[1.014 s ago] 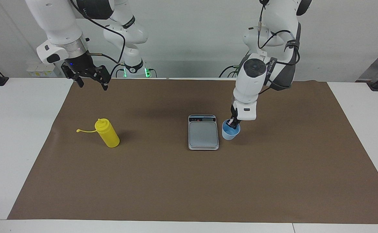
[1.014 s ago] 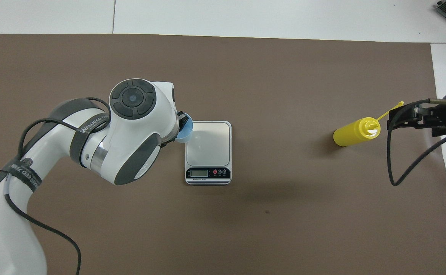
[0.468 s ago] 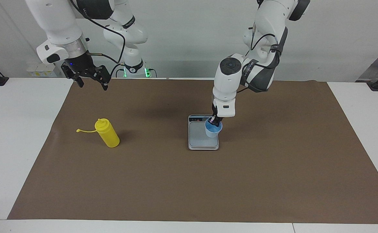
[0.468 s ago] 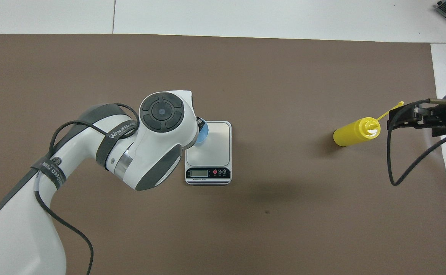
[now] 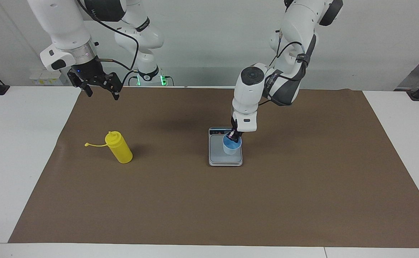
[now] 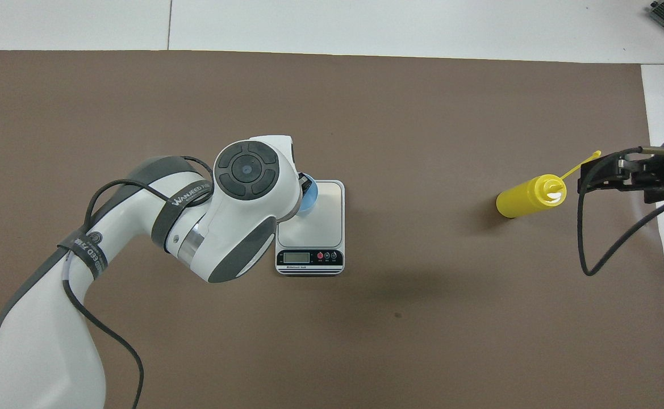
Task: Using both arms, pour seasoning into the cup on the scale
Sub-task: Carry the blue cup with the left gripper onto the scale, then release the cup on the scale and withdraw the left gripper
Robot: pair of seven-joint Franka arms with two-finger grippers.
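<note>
The light-blue cup (image 5: 231,146) is upright at the weighing plate of the silver-grey scale (image 5: 217,151), on the side toward the left arm's end of the table. My left gripper (image 5: 234,135) comes straight down from above and is shut on the cup's rim. In the overhead view the left wrist covers most of the cup (image 6: 309,203). I cannot tell whether the cup's base rests on the scale (image 6: 321,218). The yellow seasoning bottle (image 5: 120,148) stands apart, toward the right arm's end, its cap strap sticking out. My right gripper (image 5: 101,90) hangs open, high above the mat's edge, and waits.
A brown mat (image 5: 209,200) covers the table between white margins (image 5: 23,150). The scale's display strip (image 6: 309,257) faces the robots. The seasoning bottle (image 6: 528,196) leans in the overhead view with the right gripper (image 6: 587,177) just past its top.
My left arm has carried the cup from the mat beside the scale over to the weighing plate and lowered it. The right arm and the bottle have not moved.
</note>
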